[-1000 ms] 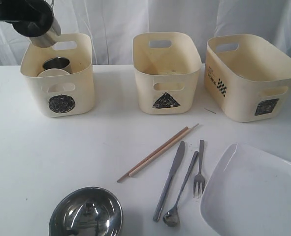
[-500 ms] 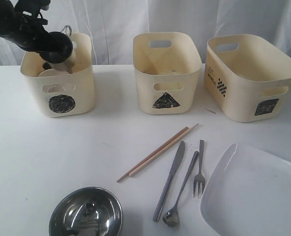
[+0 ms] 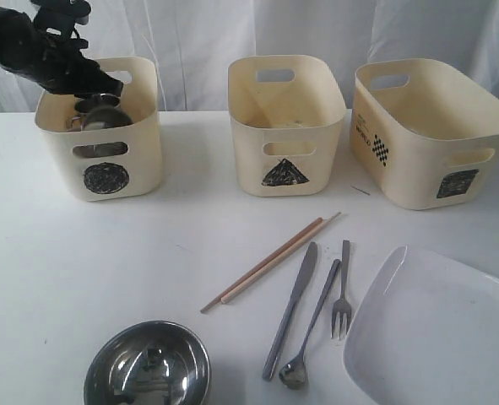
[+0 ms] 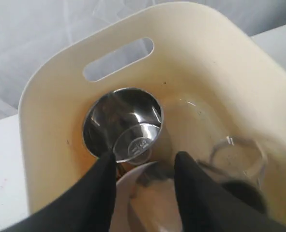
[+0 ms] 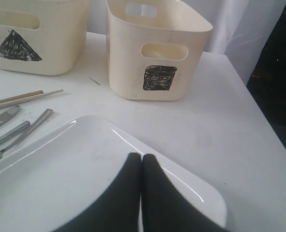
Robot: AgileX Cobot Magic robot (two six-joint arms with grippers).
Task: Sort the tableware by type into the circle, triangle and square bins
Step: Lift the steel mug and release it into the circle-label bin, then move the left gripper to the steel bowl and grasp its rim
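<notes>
White table (image 3: 63, 253) with circle bin (image 3: 141, 156), triangle bin (image 3: 247, 156), square bin (image 3: 414, 173), checkered sticker (image 3: 380, 150).

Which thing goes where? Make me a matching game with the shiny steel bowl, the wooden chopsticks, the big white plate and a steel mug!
Things:
1. shiny round steel bowl
2. pair of wooden chopsticks
3. big white squarish plate
4. upright steel mug

Places:
A. inside the cream bin marked with a circle
B. front right of the exterior view
C. front left of the exterior view
D. beside the steel knife

Pairs: 1-C, 2-D, 3-B, 4-A.
</notes>
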